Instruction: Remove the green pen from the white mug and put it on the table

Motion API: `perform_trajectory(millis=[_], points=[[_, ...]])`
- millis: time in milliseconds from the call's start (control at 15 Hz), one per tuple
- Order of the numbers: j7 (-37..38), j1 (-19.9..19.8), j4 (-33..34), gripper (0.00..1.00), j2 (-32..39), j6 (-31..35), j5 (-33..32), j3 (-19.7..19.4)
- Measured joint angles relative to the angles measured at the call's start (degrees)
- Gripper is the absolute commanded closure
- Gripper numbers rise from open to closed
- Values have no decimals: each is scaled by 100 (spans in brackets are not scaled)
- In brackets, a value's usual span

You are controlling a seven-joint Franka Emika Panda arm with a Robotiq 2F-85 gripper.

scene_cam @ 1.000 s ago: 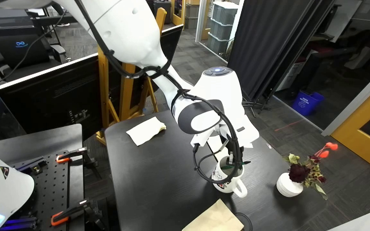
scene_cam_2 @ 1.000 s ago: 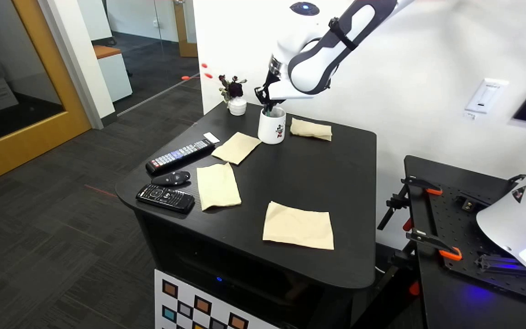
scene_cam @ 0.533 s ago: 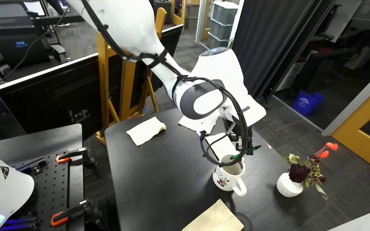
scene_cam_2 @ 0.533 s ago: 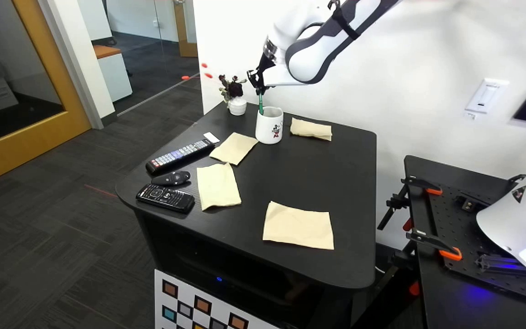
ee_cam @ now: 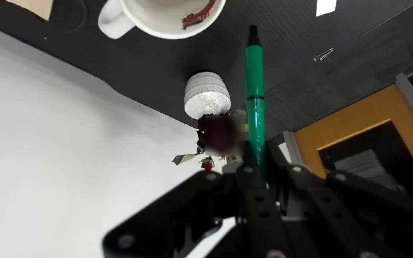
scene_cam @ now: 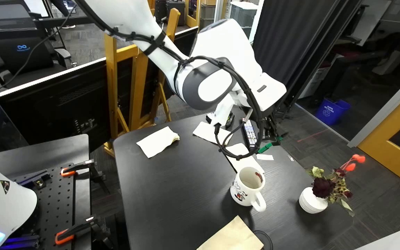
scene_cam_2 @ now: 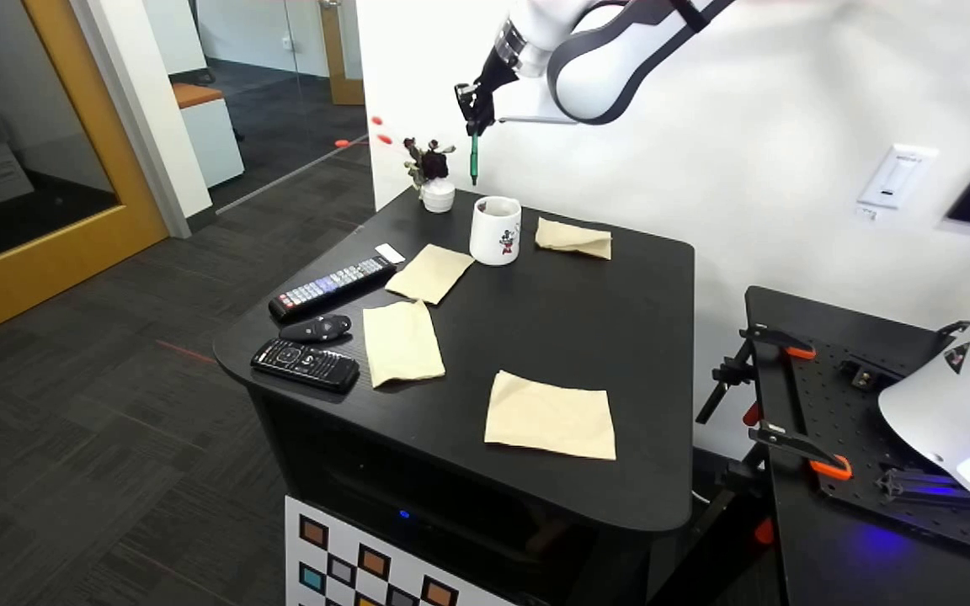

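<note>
Black table [scene_cam_2: 578, 320] bears 1 white mug [ee_cam: 170, 18]; higher up, gripper [ee_cam: 259, 148] pinches green pen [ee_cam: 255, 93], tilt unclear.

Green pen [ee_cam: 256, 107] — aloft, pointing down; white mug [scene_cam_2: 492, 236] upright on table [scene_cam_2: 586, 328].

Green pen [ee_cam: 256, 111]: smooth, glossy plastic to my eye. White mug [scene_cam_2: 493, 234]: glazed, ceramic in appearance. Table [scene_cam_2: 586, 337]: matt black, finely grained. Napkins [scene_cam_2: 550, 418]: creased matt paper. Flower pot [ee_cam: 206, 89]: ribbed, speckled.
</note>
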Motion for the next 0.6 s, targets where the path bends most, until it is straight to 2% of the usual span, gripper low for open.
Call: perform_trajectory(millis=[200, 333, 467, 600], points=[[-75, 164, -447, 97, -531, -5, -20, 49], [-214, 152, -789, 97, -929, -35, -6, 249], [-468, 23, -1151, 97, -1366, -176, 193, 633], [-942, -186, -1493, 97, -1813, -525, 675, 1135]])
